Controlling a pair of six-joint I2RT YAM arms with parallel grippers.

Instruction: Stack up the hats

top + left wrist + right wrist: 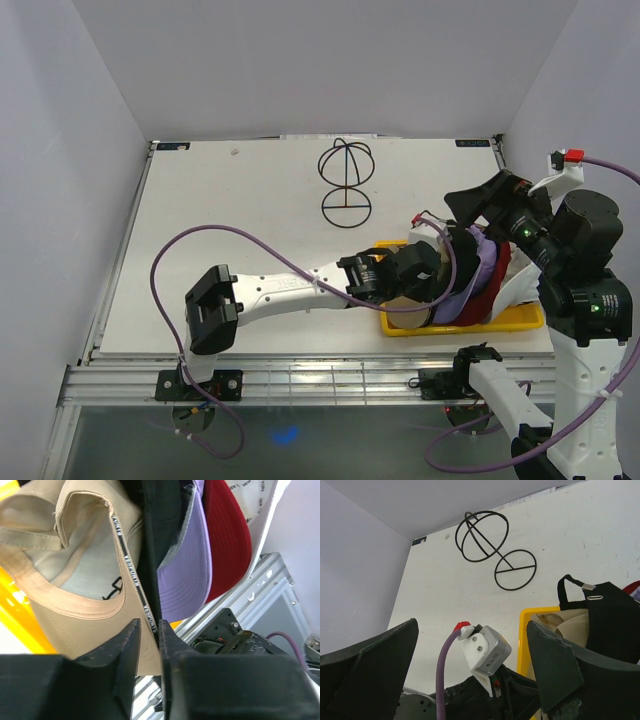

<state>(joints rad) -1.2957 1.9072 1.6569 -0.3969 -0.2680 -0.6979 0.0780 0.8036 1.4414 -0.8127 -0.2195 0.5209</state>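
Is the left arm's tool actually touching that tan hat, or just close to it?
Touching. The left wrist view shows the left tool closing on the tan hat, its rim between the two fingers.

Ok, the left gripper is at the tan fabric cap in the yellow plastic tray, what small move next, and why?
Probably finish closing the left gripper on the rim of the tan fabric cap in the yellow plastic tray. Its fingers look nearly pinched on the cap's rim, and the cap leans against the black fabric cap.
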